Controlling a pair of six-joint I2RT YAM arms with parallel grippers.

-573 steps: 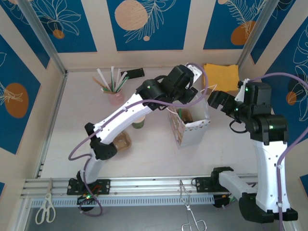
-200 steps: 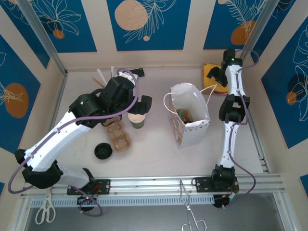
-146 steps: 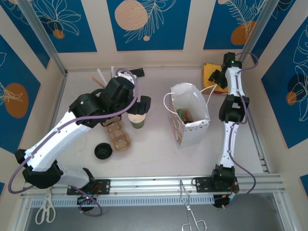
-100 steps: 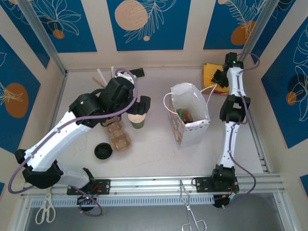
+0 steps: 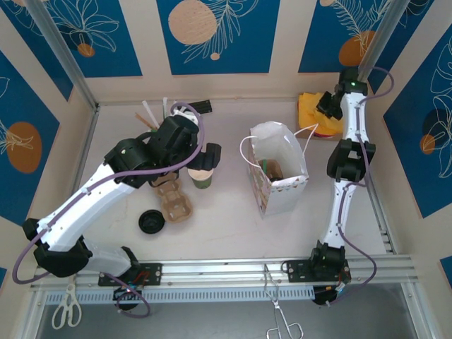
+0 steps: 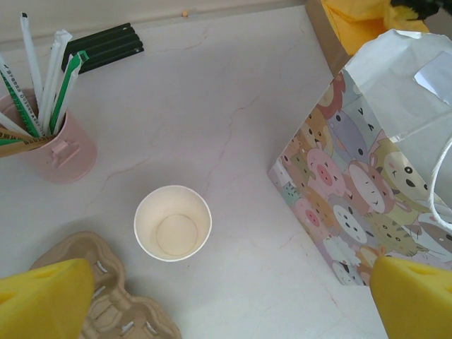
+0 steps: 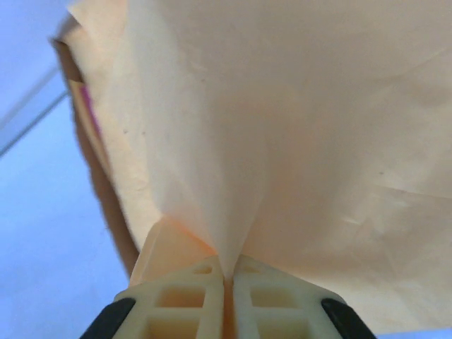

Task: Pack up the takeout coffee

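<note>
- Presently, right gripper (image 7: 227, 279): jaws closed, pinching a fold of yellow napkin (image 7: 282, 141) at the bench's far right corner, presumably to carry it to the bag.
- Meanwhile, left gripper (image 5: 210, 156): jaws fully spread, empty, hovering over the paper cup (image 6: 173, 223), placed to straddle it.
- Said paper cup: upright, lidless, pale inside, seemingly empty; left of bench centre, beside the cup carrier (image 5: 174, 201), well apart from the printed bag (image 6: 353, 212).

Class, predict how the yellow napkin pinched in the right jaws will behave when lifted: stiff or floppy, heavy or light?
Probably floppy: the napkin puckers into folds at the pinch. Likely light, being a thin sheet. It may tear if jerked, since only a small fold is gripped.
</note>
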